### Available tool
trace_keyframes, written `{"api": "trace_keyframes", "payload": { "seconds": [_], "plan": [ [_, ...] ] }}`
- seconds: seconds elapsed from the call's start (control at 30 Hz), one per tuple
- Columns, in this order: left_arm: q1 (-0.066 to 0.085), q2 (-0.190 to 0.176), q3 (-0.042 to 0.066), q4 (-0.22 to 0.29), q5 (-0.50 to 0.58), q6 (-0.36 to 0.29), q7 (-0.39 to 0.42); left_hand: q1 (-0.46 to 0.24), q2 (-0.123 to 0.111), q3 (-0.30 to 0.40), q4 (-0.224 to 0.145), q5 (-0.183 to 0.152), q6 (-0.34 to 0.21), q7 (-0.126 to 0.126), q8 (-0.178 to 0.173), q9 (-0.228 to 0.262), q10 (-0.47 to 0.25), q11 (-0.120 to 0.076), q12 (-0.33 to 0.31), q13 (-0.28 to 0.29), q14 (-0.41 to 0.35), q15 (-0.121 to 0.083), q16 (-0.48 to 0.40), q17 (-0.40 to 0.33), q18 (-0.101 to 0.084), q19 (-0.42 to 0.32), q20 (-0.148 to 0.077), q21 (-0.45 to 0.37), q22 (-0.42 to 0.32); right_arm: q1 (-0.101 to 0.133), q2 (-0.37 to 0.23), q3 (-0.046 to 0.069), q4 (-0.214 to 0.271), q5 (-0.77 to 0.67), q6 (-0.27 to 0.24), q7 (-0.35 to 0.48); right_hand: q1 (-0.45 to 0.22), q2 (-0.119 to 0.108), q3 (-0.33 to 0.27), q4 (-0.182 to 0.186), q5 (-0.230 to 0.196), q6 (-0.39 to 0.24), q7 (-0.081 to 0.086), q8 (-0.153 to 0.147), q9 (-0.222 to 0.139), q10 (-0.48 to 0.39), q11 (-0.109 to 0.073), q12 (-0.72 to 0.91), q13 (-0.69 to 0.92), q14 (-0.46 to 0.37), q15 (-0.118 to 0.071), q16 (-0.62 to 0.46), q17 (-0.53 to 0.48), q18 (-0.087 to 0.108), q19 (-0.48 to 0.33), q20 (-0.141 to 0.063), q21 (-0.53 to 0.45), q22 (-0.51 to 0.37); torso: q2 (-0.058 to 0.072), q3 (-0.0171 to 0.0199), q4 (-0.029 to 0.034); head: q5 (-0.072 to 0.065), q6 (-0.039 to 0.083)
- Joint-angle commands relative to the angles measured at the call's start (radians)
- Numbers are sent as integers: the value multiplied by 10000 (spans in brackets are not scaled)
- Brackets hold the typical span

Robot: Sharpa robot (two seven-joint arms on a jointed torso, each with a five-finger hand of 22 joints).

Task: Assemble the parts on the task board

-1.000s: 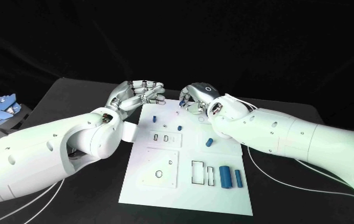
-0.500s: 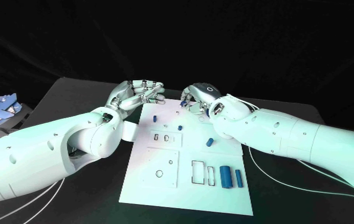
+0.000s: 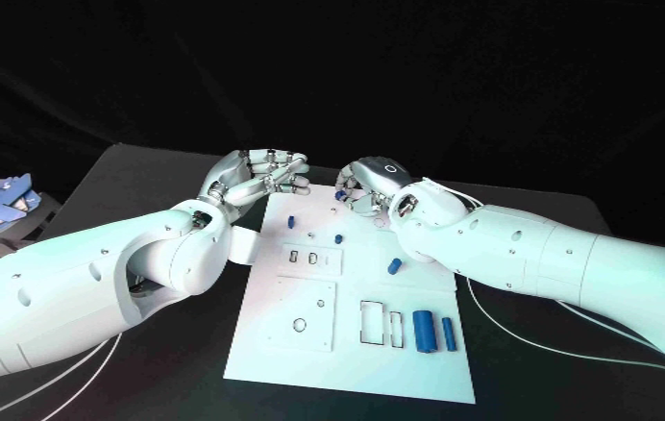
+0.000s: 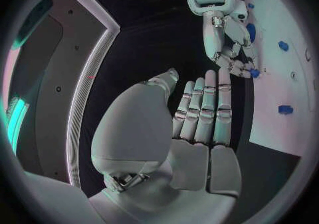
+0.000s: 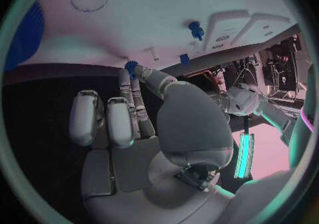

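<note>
Task board (image 3: pixel 298 359) lying flat at table centre, long axis running from six toward twelve o'clock. Near the board's twelve o'clock end: right hand (image 3: pixel 367 186) pinching a small blue part (image 4: pixel 254 73) at its fingertips, held low over the board's far edge, seemingly just off the surface. Contact with the board impossible to confirm.

Left hand (image 3: pixel 257 181) hovering at about ten o'clock from board centre, just beside the board's far left corner. Nothing held; fingers loosely curled, close together, not clenched on anything.

Other parts on the board:
- blue peg (image 3: pixel 291 221) at about eleven o'clock, left of the far end
- second blue peg (image 3: pixel 337 240) nearer centre
- loose blue piece (image 3: pixel 394 267) lying at about two o'clock
- two blue cylinders (image 3: pixel 433 332) side by side at about four o'clock, next to rectangular slots

Round hole and several slots toward six and seven o'clock not yet filled.

Step in hand, by judgement: carrying or seating the pinched part at a socket near the far edge. Task looks early to midway, with most pieces unseated.

Next move likely calls for easing the pinch to release the part where it is, then drawing the hand away. Risk: small part slipping or tilting under fingertip pressure.
</note>
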Motion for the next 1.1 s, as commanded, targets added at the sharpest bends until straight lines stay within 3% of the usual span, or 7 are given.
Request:
{"api": "trace_keyframes", "payload": {
  "seconds": [0.03, 0.13, 0.4, 0.63, 0.77, 0.93, 1.1],
  "plan": [
    [17, 23, 7, 10, -45, 182, 48, -7, -79, 73, -33, 42, 55, 41, -59, -16, 47, 15, -77, 1, -71, -15, -62, 25, 13, -47, 30, 59, 10, -20, 34, -13, 10, -136, 101, -66, -51, -75, 4, 47, 3, -61, 8, 32, 10, -68, -32, 10, -9, 209, -32, 46, 14, -168, 58, 12, 66, 8, 0, 3, -5, 7, -6],
    [18, 24, 7, 13, -45, 184, 46, -7, -79, 73, -33, 42, 55, 41, -59, -16, 47, 15, -77, 1, -71, -15, -62, 25, 13, -47, 30, 59, 10, -20, 68, -13, -42, -153, 183, -144, -60, -89, 8, 57, -8, -89, 17, 25, 19, -88, -25, -3, -9, 210, -26, 57, 32, -162, 42, 17, 52, -14, 1, 0, -7, 8, -1],
    [20, 23, 7, 20, -45, 183, 41, -7, -79, 73, -33, 42, 55, 41, -59, -16, 47, 15, -77, 1, -71, -15, -62, 25, 13, -47, 30, 59, 10, -20, 221, -14, -351, -192, 529, -386, -235, -270, 81, 242, -162, -621, 241, -272, 6, -557, 192, -287, -110, 129, 150, -15, -207, -115, -134, 159, -107, -226, 11, -8, 1, -2, 14],
    [21, 27, 7, 19, -45, 182, 42, -4, -80, 84, -43, 41, 63, 33, -58, -16, 60, 10, -86, 2, -69, -17, -69, 34, 15, -51, 30, 66, 12, -22, 293, -14, -495, -202, 502, -466, -303, -479, 173, 380, -213, -1265, 481, -717, -83, -1186, 442, -578, -273, 15, 356, -138, -548, -30, -406, 347, -377, -593, 5, -3, -6, 10, -6],
    [21, 31, 7, 5, -45, 178, 46, -4, -80, 84, -43, 41, 63, 33, -58, -16, 60, 10, -86, 2, -69, -17, -69, 34, 15, -51, 30, 66, 12, -25, 260, -14, -440, -206, 432, -475, -298, -507, 192, 410, -254, -1434, 460, -850, -115, -1245, 440, -567, -293, 6, 366, -137, -572, -29, -391, 374, -376, -570, 4, 14, -8, 30, 12],
    [21, 11, 7, 3, -45, 179, 47, -4, -80, 84, -43, 41, 63, 33, -58, -16, 60, 10, -86, 2, -69, -17, -69, 34, 15, -51, 30, 66, 12, -21, -62, -12, -8, -228, 242, -463, -281, -490, 207, 429, -261, -1367, 450, -835, -97, -1211, 430, -527, -289, 5, 360, -139, -599, -42, -337, 378, -335, -493, -4, 17, -36, 43, 10],
    [21, -53, 7, 6, -45, 197, 46, -4, -80, 84, -43, 41, 63, 33, -58, -16, 60, 10, -86, 2, -69, -17, -69, 34, 15, -51, 30, 66, 12, 35, -1074, 92, 1060, 145, 59, -441, -252, -508, 204, 483, -250, -1165, 426, -793, -37, -827, 352, -255, -216, 53, 307, -48, -479, -75, -202, 351, -235, -307, -21, 37, -76, 28, 42]
  ]
}}
